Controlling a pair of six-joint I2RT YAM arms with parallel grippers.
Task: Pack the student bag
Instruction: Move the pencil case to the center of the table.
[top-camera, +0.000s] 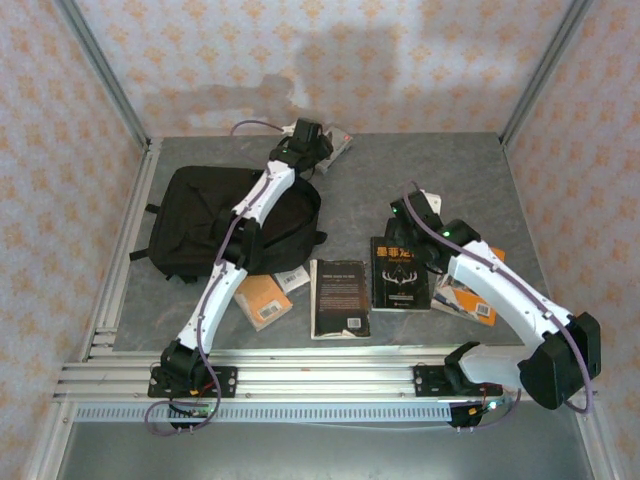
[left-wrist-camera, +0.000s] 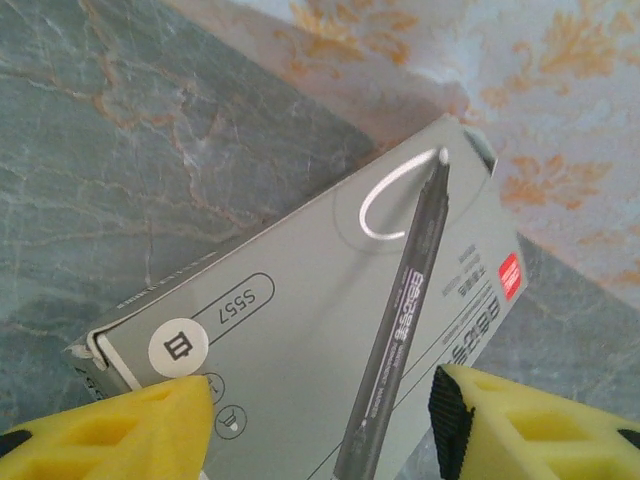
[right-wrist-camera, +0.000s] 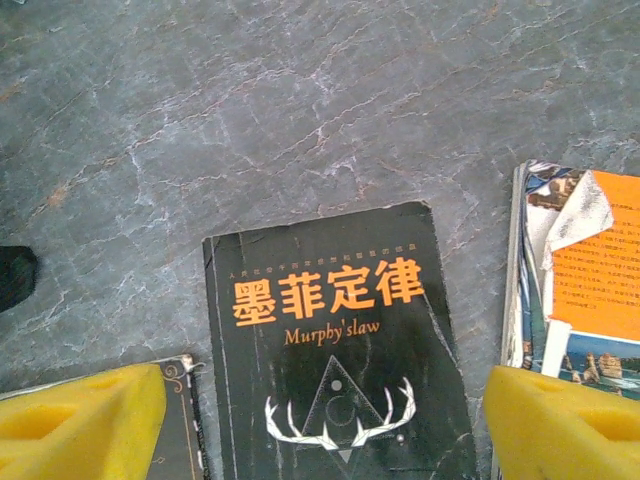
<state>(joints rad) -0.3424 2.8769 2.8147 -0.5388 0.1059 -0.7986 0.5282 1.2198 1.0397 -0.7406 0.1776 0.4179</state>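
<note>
The student bag (top-camera: 200, 225), a large black backpack, lies flat at the table's left with my left arm stretched across it. Past the bag, at the back of the table, my left gripper (top-camera: 312, 140) hangs over a grey marker-pen box (top-camera: 340, 146). In the left wrist view the box (left-wrist-camera: 300, 320) lies between the yellow fingers; my left gripper (left-wrist-camera: 320, 400) is open, with a gap at the right pad. My right gripper (top-camera: 415, 215) is open above a black "Murphy's law" book (top-camera: 400, 272). In the right wrist view that book (right-wrist-camera: 330, 340) lies under my right gripper (right-wrist-camera: 325, 420).
Another black book (top-camera: 338, 297), an orange book (top-camera: 262, 300) and a small white item (top-camera: 292, 279) lie along the front. An orange picture-covered book (right-wrist-camera: 585, 290) lies right of the Murphy book. Patterned walls close in the table's back and sides.
</note>
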